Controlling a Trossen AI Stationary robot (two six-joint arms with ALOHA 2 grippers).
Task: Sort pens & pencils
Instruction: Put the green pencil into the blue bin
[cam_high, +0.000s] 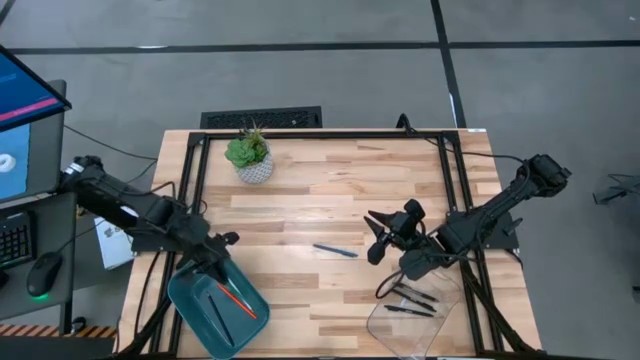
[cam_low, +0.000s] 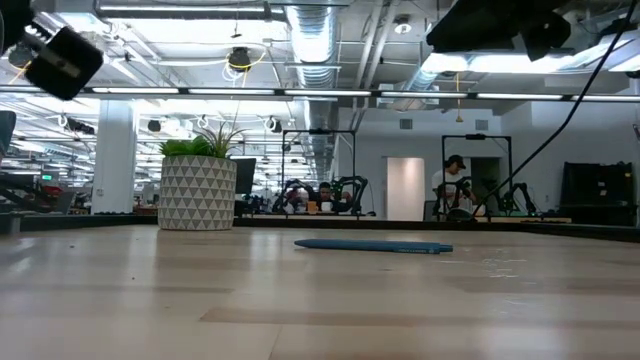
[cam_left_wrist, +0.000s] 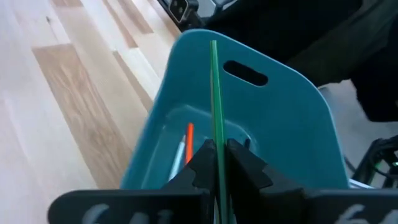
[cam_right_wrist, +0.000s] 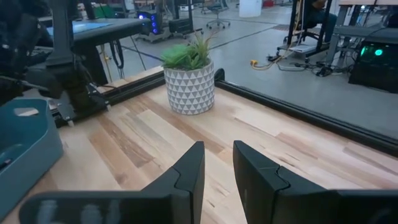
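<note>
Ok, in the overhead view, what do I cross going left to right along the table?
Left gripper holding a green pencil over the teal bin → potted plant → blue pen → right gripper → clear tray of black pens.

Overhead on a pale wooden table, a teal bin sits at its near left corner, holding an orange-red pencil. The left gripper hovers over the bin's far rim. Right of the bin lies a blue pen — beyond it the right gripper, and a clear tray with black pens. A potted plant stands far behind the bin.
</note>
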